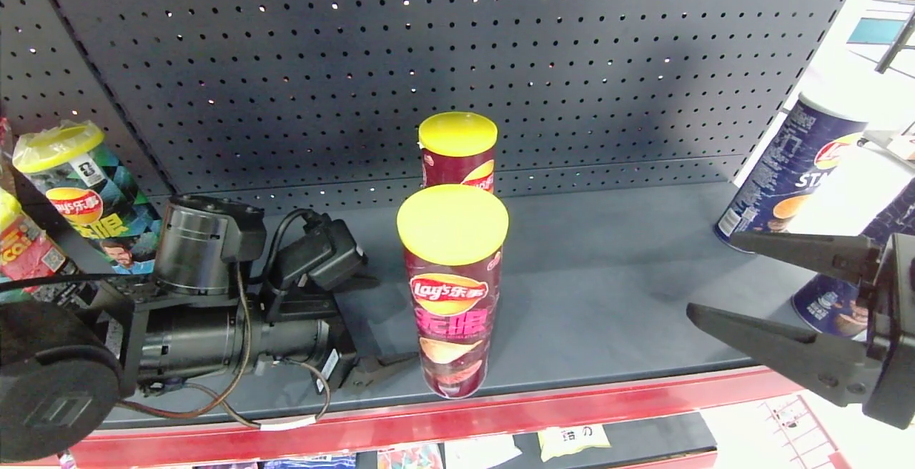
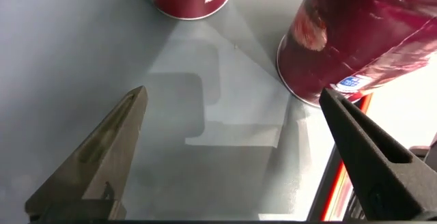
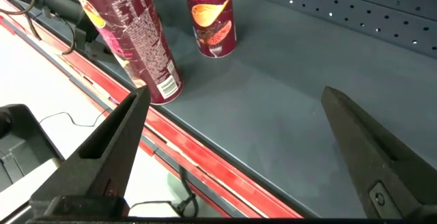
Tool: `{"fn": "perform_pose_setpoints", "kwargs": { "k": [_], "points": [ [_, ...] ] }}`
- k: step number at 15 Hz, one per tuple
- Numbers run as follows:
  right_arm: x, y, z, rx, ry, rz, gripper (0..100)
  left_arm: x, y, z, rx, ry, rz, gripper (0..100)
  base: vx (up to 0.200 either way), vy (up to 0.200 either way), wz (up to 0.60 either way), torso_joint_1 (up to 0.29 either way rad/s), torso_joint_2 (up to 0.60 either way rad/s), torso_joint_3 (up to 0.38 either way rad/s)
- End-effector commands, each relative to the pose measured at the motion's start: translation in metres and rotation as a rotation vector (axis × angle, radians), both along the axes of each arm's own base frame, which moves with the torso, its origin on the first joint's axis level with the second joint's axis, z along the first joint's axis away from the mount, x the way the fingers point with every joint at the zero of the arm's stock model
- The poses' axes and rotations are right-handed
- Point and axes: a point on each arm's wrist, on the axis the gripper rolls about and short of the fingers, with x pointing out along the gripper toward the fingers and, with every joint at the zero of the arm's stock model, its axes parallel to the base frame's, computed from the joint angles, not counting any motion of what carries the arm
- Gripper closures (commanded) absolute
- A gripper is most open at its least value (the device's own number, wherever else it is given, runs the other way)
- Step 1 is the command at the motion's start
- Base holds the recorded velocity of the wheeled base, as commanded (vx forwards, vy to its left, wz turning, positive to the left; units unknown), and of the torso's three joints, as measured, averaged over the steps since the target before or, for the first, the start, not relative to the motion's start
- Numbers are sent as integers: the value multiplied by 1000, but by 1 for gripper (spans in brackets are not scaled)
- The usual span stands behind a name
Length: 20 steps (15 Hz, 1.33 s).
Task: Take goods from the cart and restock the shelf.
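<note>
Standing at the shelf's [image 1: 607,290] front edge, the head view's front chips can [image 1: 453,290] is just beside the wide-open, empty left claw [image 1: 389,322]; the left wrist view agrees; the right wrist view has the right claw [image 3: 235,93] gaping empty, well apart.

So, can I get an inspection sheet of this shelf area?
Surface: grey shelf, red front edge.
Job's things: two maroon cans, yellow lids, upright; front can near the edge, rear can behind it by the pegboard.
Clutter: teal can in the left bay; blue cans off the right end.
Grippers: left gripper open, low on the shelf beside the front can; right gripper open, empty, right of the shelf front.
Cables: black cables on the left arm.
Surroundings: packets on the level below.
</note>
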Motion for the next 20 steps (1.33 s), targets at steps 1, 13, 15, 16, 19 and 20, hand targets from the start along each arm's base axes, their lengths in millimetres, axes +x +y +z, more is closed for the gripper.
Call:
{"fn": "perform_pose_setpoints", "kwargs": {
  "k": [1, 13, 15, 16, 19, 20],
  "points": [
    [0, 0, 0, -1, -1, 1, 0, 1, -1, 1, -2, -5, -1, 0, 0, 0, 0, 0, 0, 0],
    [-1, 0, -2, -4, 5, 1, 0, 2, -2, 5, -12, -15, 0, 0, 0, 0, 0, 0, 0, 0],
    [-2, -1, -8, -17, 19, 1, 0, -12, 6, 9, -18, -25, 2, 0, 0, 0, 0, 0, 0, 0],
    [-3, -2, -14, -28, 31, 3, 0, -31, 17, 11, -29, -29, 10, 0, 0, 0, 0, 0, 0, 0],
    [-17, -13, -26, -34, 36, 3, 0, -82, 47, 21, -99, -45, 81, 0, 0, 0, 0, 0, 0, 0],
    [-24, -19, -33, -37, 39, 2, 0, -99, 59, 27, -113, -49, 124, 0, 0, 0, 0, 0, 0, 0]
  ]
}}
